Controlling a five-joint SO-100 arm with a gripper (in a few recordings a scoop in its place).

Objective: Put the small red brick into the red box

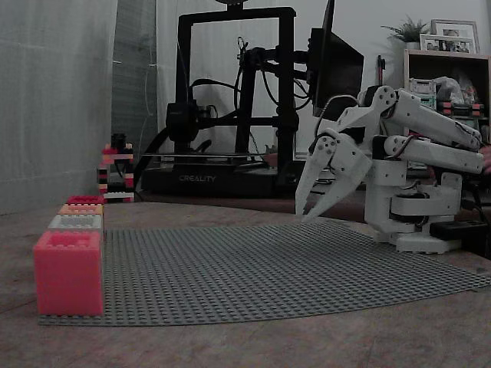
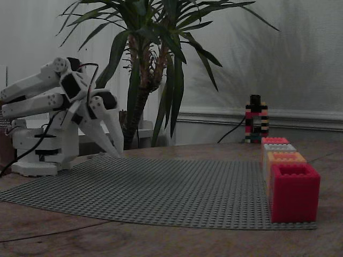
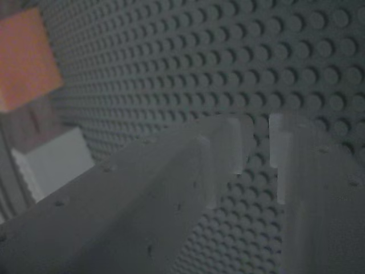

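The red box (image 2: 293, 193), deep red with a studded rim, stands at the near right end of a row of boxes on the grey baseplate (image 2: 161, 187); from the opposite side it is the far end of that row (image 1: 86, 199). The small red brick is out of view. My white gripper (image 1: 308, 215) hangs low over the baseplate's far edge, close to the arm's base and well away from the boxes. The same gripper (image 2: 118, 152) points down at the left. In the wrist view my gripper (image 3: 259, 148) is fully shut, with nothing in it.
The row also holds an orange box (image 2: 284, 157), a grey box (image 2: 278, 147) and a pinkish-coral box (image 1: 69, 272). A small brick tower (image 1: 115, 172) stands behind the row. A 3D printer (image 1: 230, 115) and a potted plant (image 2: 150, 69) stand beyond the table.
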